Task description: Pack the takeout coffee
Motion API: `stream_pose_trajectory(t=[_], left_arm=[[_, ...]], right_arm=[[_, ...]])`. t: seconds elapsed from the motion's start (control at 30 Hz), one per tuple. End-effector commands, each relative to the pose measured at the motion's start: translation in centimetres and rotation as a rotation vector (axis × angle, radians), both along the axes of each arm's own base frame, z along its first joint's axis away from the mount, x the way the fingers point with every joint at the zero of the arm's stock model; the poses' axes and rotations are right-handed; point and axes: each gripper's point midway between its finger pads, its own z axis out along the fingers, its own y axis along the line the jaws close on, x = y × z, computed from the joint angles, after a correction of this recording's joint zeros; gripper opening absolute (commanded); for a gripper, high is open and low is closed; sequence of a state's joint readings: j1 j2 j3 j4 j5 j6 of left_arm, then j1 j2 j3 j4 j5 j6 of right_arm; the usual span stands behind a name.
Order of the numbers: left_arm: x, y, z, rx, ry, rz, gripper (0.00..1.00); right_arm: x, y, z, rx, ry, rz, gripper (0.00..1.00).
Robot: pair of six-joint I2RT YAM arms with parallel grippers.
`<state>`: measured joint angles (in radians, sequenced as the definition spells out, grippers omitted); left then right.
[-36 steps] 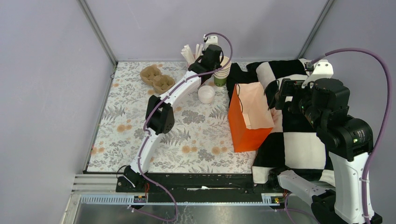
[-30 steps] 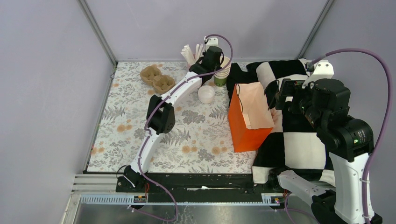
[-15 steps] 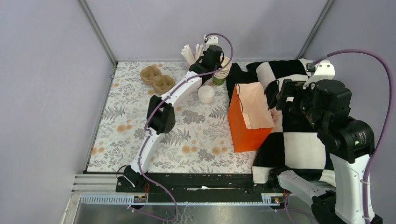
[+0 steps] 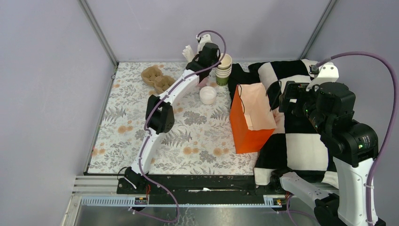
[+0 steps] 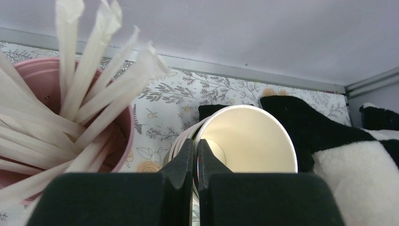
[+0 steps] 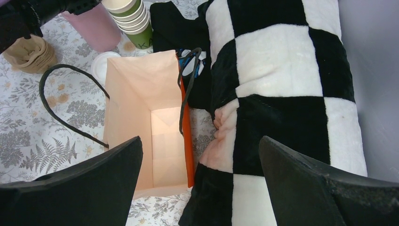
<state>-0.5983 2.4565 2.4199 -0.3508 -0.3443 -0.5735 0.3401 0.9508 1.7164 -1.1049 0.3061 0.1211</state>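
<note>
The left fingers (image 5: 188, 157) were clenched on the near rim of the top cup (image 5: 249, 141) of the stack (image 4: 222, 75), at the upper middle of the overhead view, so the step in hand looked like pulling one cup free. The right fingers (image 6: 94, 188) stood spread wide, grasping nothing, beside the open orange bag (image 6: 141, 117). Next the cup probably needed a straight lift off its neighbours, then the white lid (image 4: 207, 94) from the tabletop (image 4: 141, 141).

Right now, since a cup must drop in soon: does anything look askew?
Only the orange paper bag: one black handle loops up and outward from the rim, the other droops along the mouth's edge beside the checkered blanket. Nothing looks spilled or damaged.
</note>
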Motion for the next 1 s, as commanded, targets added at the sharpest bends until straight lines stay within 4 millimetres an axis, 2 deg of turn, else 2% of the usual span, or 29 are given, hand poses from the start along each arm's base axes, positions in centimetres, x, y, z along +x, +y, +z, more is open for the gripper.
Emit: stream_pose_trajectory(t=[0.0, 0.4, 0.57, 0.67, 0.77, 0.8, 0.83, 0.87, 0.93, 0.97], left_arm=[[-0.1, 1.2, 11.0, -0.206, -0.152, 0.013, 0.0], [-1.8, 2.9, 19.2, -0.234, -0.292, -0.004, 0.0], [-4.5, 3.8, 24.8, -0.239, -0.379, -0.061, 0.0], [-7.0, 5.3, 26.4, -0.175, -0.372, -0.093, 0.0], [-10.6, 6.9, 25.8, -0.089, -0.317, -0.16, 0.0], [-11.8, 7.3, 23.8, -0.05, -0.273, -0.187, 0.0], [-13.3, 8.0, 23.4, -0.032, -0.259, -0.207, 0.0], [-15.5, 9.3, 23.9, -0.024, -0.262, -0.219, 0.0], [-18.4, 11.2, 22.3, -0.001, -0.213, -0.234, 0.0], [-19.7, 12.1, 20.7, 0.002, -0.171, -0.238, 0.0]], right_arm=[[0.7, -0.2, 1.2, 0.013, -0.05, -0.021, 1.0], [0.7, 0.0, 1.7, 0.018, -0.066, -0.009, 1.0], [0.5, 0.1, 2.1, 0.024, -0.073, -0.001, 1.0], [0.3, 0.5, 2.3, 0.034, -0.075, 0.024, 1.0], [0.2, 1.7, 2.0, 0.071, -0.068, 0.078, 1.0], [0.1, 2.1, 1.8, 0.082, -0.063, 0.099, 1.0], [0.2, 2.5, 1.6, 0.093, -0.057, 0.115, 1.0], [0.2, 2.9, 1.5, 0.104, -0.053, 0.127, 1.0], [0.3, 3.5, 1.5, 0.122, -0.048, 0.153, 1.0], [0.4, 3.8, 1.5, 0.133, -0.047, 0.162, 1.0]])
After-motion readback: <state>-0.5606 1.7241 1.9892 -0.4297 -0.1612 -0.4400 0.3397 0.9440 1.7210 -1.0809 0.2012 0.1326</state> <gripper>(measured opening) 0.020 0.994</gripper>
